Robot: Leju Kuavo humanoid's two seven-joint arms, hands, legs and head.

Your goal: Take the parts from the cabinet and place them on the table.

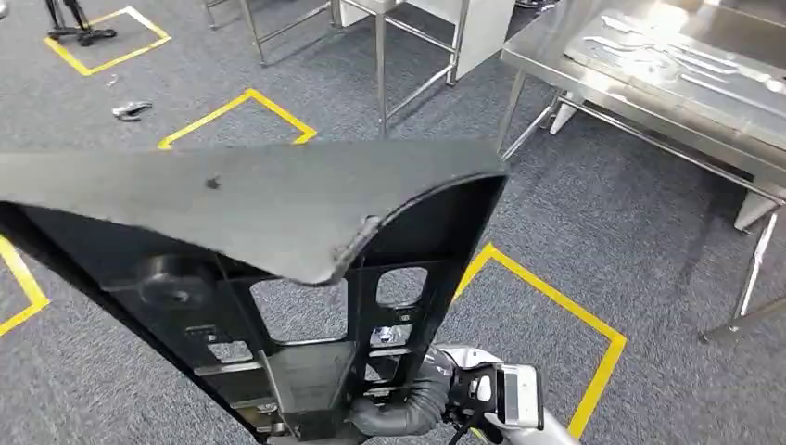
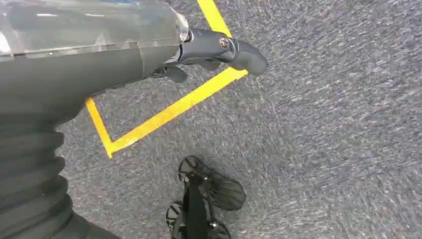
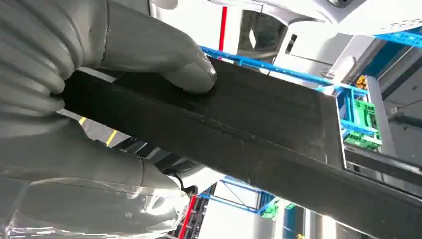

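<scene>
A large flat black part with several cut-out windows spans the middle and left of the head view, tilted and held up over the carpet. My right hand grips one long edge of the black part, thumb pressed on its flat face; my right wrist shows below the part. My left hand hangs over the carpet with a dark finger stretched out and nothing in it. The steel table stands at the far right, with several silvery parts lying on it.
Yellow tape squares mark the grey carpet. Steel frame legs stand straight ahead and a black stand is at the far left. A small object lies on the floor. Blue shelving shows behind the part.
</scene>
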